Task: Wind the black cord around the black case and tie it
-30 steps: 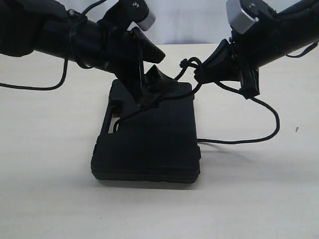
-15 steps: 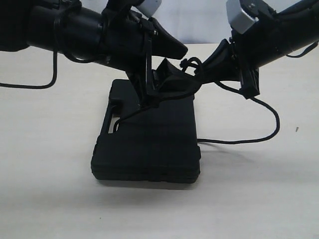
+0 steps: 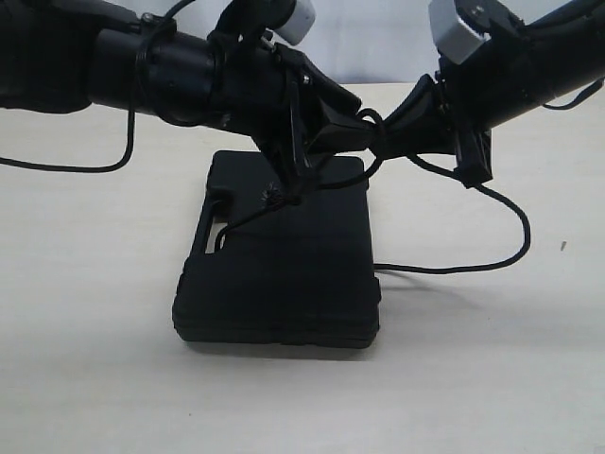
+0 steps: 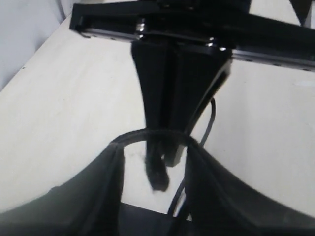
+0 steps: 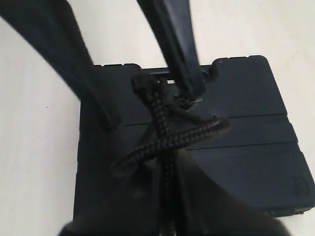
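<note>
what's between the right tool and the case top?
The black cord: a braided, knotted stretch runs from the right tool above the black case. Right wrist view shows it best.

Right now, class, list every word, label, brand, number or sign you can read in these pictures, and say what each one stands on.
No text can be read in any of these views.
black case: a faint round moulded mark near one corner, too faint to read.
silver-grey cap on the right arm: no print shows on it.
</note>
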Controlling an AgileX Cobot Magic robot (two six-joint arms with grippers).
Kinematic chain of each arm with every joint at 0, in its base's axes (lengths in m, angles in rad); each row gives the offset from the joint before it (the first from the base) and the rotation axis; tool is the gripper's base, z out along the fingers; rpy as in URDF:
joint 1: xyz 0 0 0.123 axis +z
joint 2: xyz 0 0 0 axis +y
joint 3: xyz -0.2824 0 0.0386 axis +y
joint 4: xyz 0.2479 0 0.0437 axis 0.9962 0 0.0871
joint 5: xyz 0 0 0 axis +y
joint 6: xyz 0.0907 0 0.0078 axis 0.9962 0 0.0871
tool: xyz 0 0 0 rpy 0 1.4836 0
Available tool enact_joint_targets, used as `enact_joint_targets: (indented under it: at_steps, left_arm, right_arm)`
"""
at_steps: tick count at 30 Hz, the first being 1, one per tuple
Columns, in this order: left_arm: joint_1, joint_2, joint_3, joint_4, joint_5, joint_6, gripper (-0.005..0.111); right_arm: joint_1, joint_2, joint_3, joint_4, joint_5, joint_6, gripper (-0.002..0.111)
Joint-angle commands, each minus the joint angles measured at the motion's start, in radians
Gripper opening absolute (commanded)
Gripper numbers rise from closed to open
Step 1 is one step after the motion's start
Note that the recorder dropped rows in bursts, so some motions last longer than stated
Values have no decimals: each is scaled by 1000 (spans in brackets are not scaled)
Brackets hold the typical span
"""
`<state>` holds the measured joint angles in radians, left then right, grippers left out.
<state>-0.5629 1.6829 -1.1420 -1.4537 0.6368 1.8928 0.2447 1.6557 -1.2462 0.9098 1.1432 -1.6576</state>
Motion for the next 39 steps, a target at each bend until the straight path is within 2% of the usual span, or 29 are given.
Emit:
enact_joint_targets:
  at_steps: [1,12,14,21,28,33,39]
  left_arm:
    - [-2,4,1,-24,-85,16,38]
    - [-2,4,1,-48,-24,26,38]
    - [-2,5,1,-48,-16,28,34]
    - [-2,5,1,-46,58,28,0]
    - [-2,5,1,-44,62,19,0]
    - [-2,1,1,7,40,-22,0]
    - [-2,-10,1,28,0,-46,0]
  right_arm:
    - [2,-7,5,5,12,4,4]
    - [2,-7,5,5,12,4,4]
    - [2,-7,5,5,12,4,4]
    - [2,-7,5,5,12,25,4]
    - [2,-7,5,5,3,161,5]
    - [2,-7,3,-31,-6,193,22]
    - [2,-9,3,-207,-94,435,52]
